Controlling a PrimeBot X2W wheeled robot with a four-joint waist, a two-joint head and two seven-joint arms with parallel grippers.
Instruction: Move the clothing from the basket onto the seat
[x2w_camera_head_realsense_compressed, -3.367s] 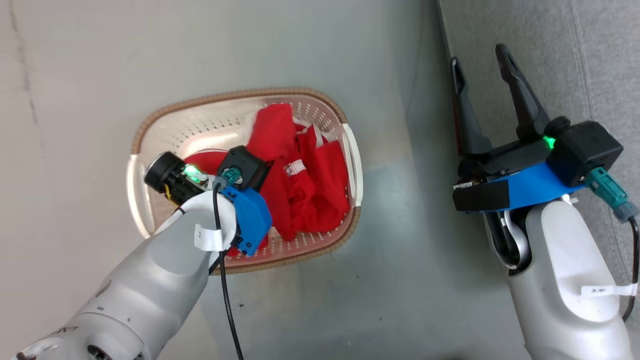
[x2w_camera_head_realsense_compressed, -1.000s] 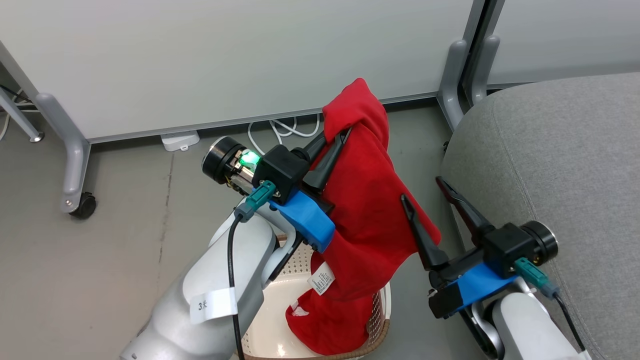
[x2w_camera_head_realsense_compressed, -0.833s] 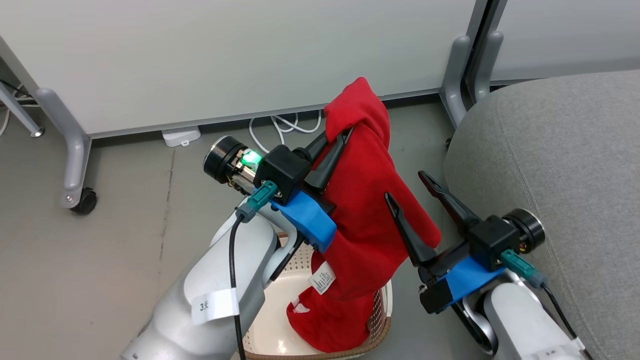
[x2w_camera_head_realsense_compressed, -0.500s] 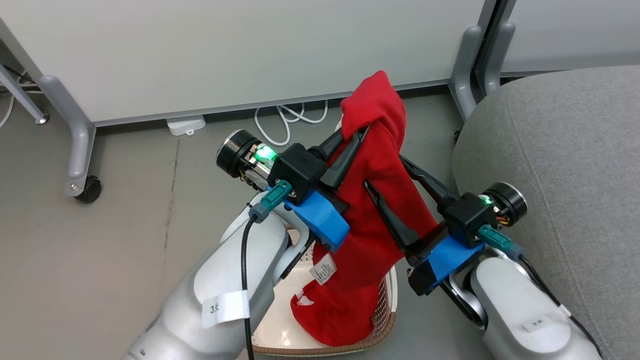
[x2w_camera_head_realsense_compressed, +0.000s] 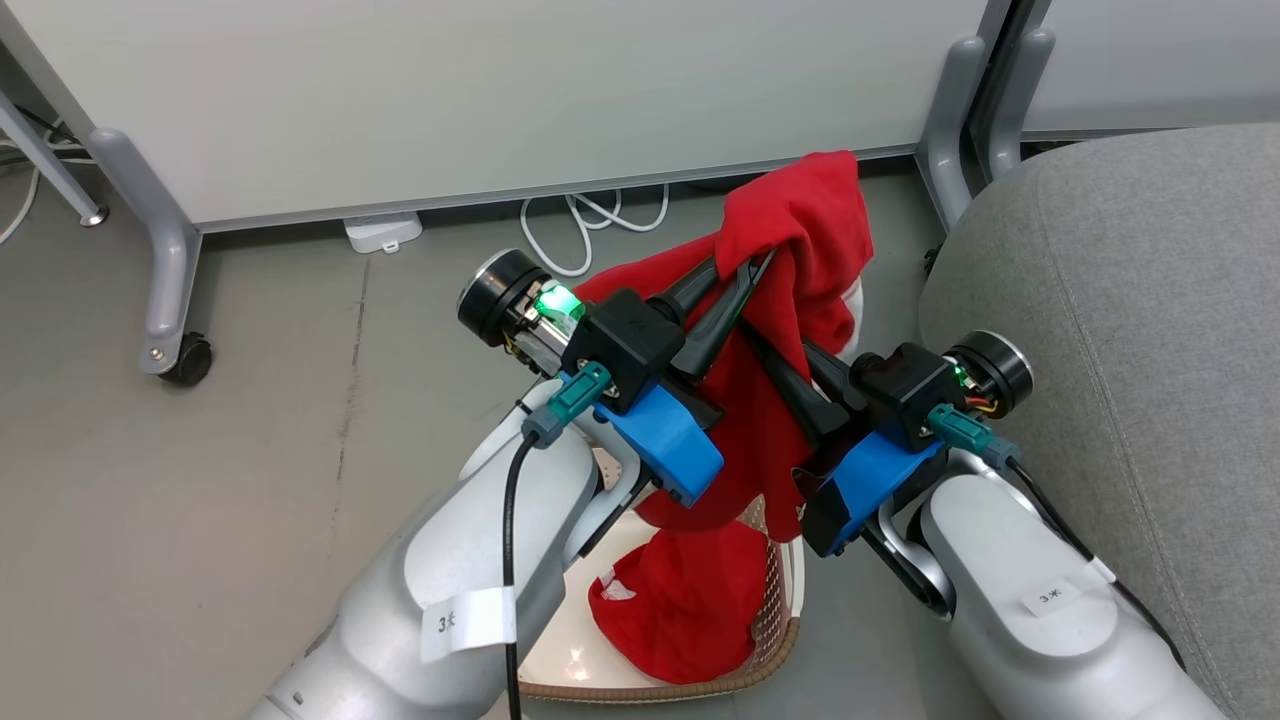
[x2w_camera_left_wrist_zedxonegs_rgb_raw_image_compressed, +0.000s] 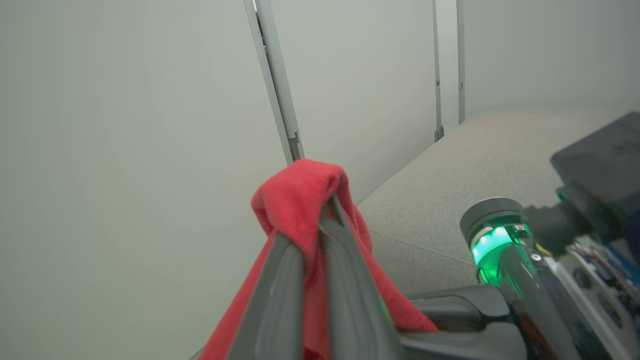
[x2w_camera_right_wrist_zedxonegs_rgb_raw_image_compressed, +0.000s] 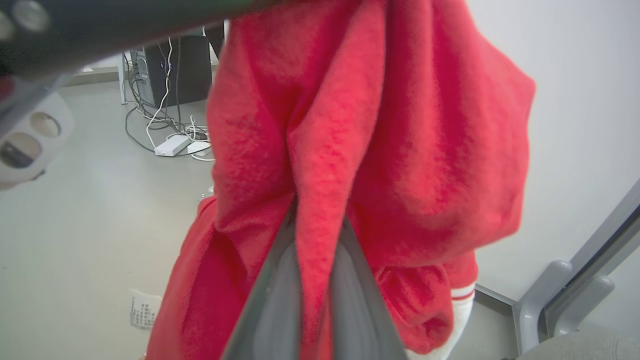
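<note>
The left tool (x2w_camera_head_realsense_compressed: 748, 272) is clenched on the top fold of a red garment (x2w_camera_head_realsense_compressed: 800, 230) and holds it up over the basket (x2w_camera_head_realsense_compressed: 640, 692), the cloth's lower end hanging down inside. The right tool (x2w_camera_right_wrist_zedxonegs_rgb_raw_image_compressed: 318, 225) is pinched on another fold of the same garment just below. The basket stands on the floor (x2w_camera_head_realsense_compressed: 250, 450) near the left edge of the seat (x2w_camera_head_realsense_compressed: 1150, 300), and the garment does not touch the seat.
</note>
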